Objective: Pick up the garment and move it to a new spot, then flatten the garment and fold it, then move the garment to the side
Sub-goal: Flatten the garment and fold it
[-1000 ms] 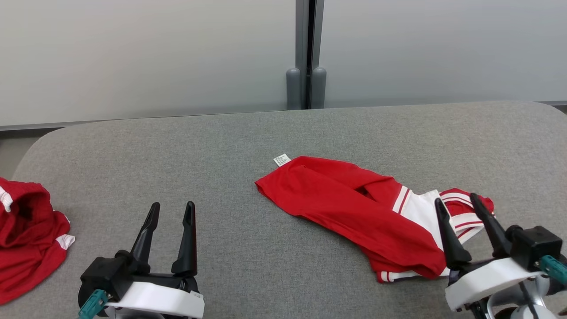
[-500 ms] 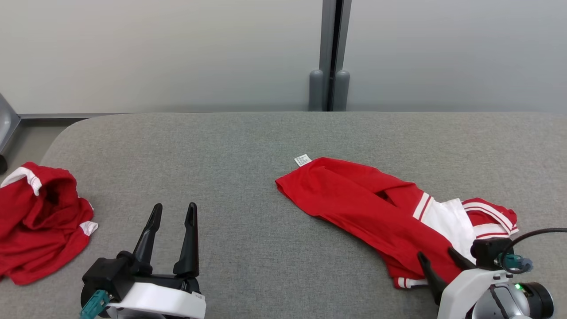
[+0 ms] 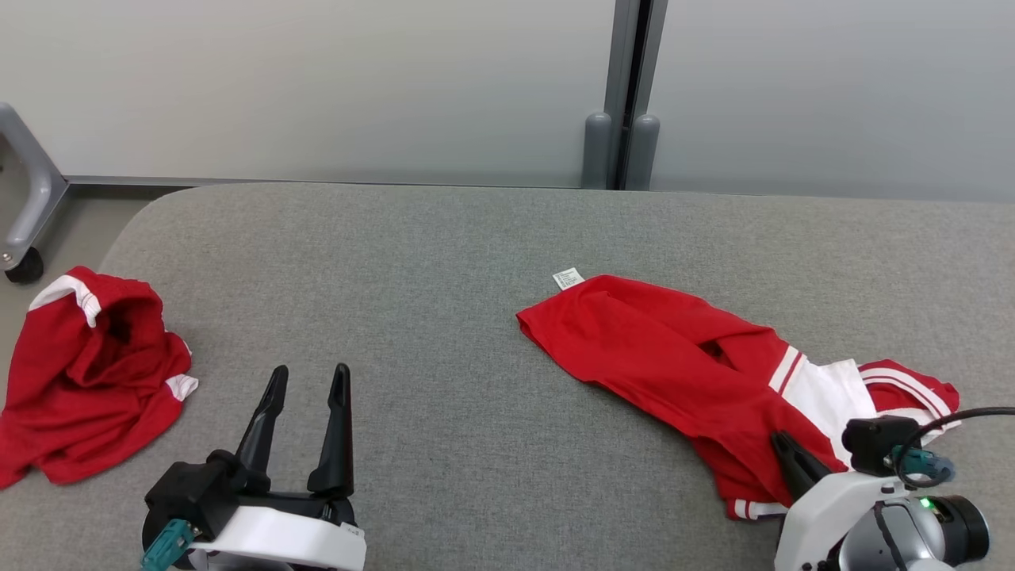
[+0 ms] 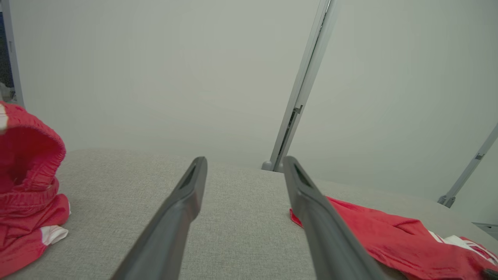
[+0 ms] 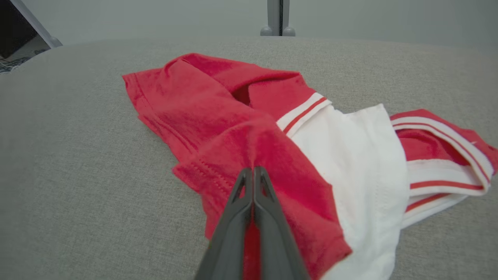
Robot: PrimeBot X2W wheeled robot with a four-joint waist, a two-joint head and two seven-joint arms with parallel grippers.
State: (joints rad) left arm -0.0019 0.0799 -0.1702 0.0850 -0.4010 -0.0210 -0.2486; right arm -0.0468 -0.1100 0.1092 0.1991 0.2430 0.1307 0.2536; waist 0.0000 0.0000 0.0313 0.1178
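Garment (image 3: 674, 357): red cloth with a white panel and white-and-red striped bands; rumpled, not flat, with folds overlapping along its length.
Garment's place: on the grey worktop (image 3: 396, 254), reaching from the centre to the lower right of the head view and slanting down toward the right edge.
White panel (image 3: 829, 396): at the right end, between the red body and a striped red band curled at the far right.
Tag (image 3: 568, 278): small and white, at the garment's upper left corner, lying on the worktop.
Right pincer (image 5: 253, 170): closed tight on a red fold at the near edge of the garment, just beside the white panel; cloth puckered up to the tips, a sliver of red between the fingers in the right wrist view.
Left pincer (image 3: 310, 369): spread wide, holding nothing; lower left of the head view, over bare worktop, well apart from the garment.
Other red garment (image 3: 87, 381): bunched heap with white trim, at the left edge of the head view, by the worktop's rounded corner.
Background: pale wall panels, with a grey post (image 3: 626, 95) at the upper centre-right.
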